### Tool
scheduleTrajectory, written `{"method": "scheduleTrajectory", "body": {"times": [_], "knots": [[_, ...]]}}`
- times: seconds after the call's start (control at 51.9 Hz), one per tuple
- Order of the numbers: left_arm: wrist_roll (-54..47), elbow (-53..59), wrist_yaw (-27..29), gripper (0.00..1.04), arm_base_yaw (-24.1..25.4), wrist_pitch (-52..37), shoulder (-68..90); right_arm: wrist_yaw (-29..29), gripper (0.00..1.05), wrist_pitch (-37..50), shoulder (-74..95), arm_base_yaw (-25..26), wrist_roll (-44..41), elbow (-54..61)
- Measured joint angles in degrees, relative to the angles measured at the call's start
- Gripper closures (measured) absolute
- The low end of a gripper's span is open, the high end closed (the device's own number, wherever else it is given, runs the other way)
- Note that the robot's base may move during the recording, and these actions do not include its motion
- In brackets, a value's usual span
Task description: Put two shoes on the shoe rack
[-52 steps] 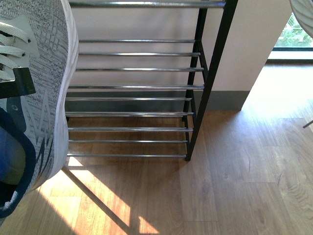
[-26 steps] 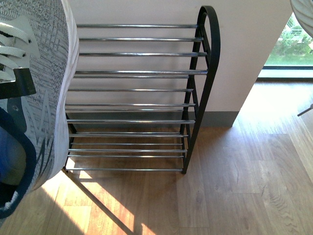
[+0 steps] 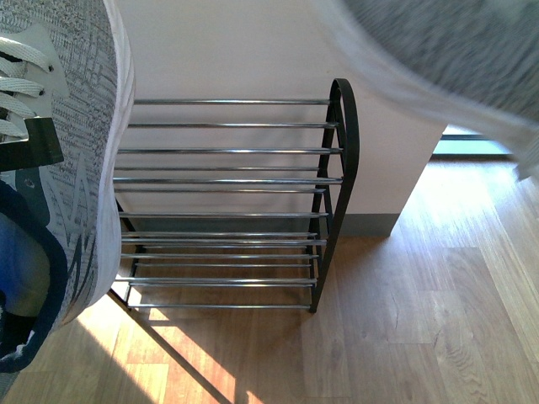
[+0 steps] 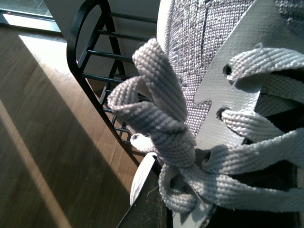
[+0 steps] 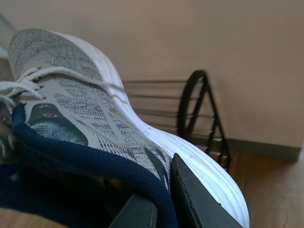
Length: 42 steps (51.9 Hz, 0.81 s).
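The wooden floor [image 3: 404,320] fills the lower part of the front view, with a patch of sunlight at the near left. A plain pale wall [image 3: 227,50] rises behind it, and a strip of window [image 3: 472,145] shows at the far right. The shoe rack [image 3: 338,168] stands on the floor against that wall, its black side frame rounded at the top and its chrome rods running level across.

The left shoe [image 3: 84,168] hangs in the air close to the camera, toe up and navy heel collar down, and it hides the rack's left end. The right shoe [image 3: 455,50] crosses the upper right corner as a grey and white blur, above and to the right of the rack.

The right claw [image 5: 161,185] is clamped on the right shoe, with the navy collar and heel wall pinched between its two dark fingers. The left claw [image 3: 32,151] grips the left shoe; one black finger lies across the upper just below the laces [image 4: 161,123], and its partner is hidden.
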State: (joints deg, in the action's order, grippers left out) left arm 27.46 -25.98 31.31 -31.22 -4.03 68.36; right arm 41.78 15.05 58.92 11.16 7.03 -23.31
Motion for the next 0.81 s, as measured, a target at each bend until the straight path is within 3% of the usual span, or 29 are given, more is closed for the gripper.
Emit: {"method": "scheduleTrajectory", "body": {"times": [0.116,0.463,0.81], "knots": [[0.0,0.0,0.04,1.03,0.0,0.0,0.0,-10.19,1.0,-3.67,4.9,-13.75,1.33,-4.35],[0.04,0.0,0.26,1.03,0.09,0.0,0.0,-32.0,1.0,-1.16,26.29,-37.51,15.58,-19.82],[-0.07,0.0,-0.17,1.03,0.09,0.0,0.0,-46.71,1.0,-4.2,45.64,-41.22,25.97,-37.05]]}}
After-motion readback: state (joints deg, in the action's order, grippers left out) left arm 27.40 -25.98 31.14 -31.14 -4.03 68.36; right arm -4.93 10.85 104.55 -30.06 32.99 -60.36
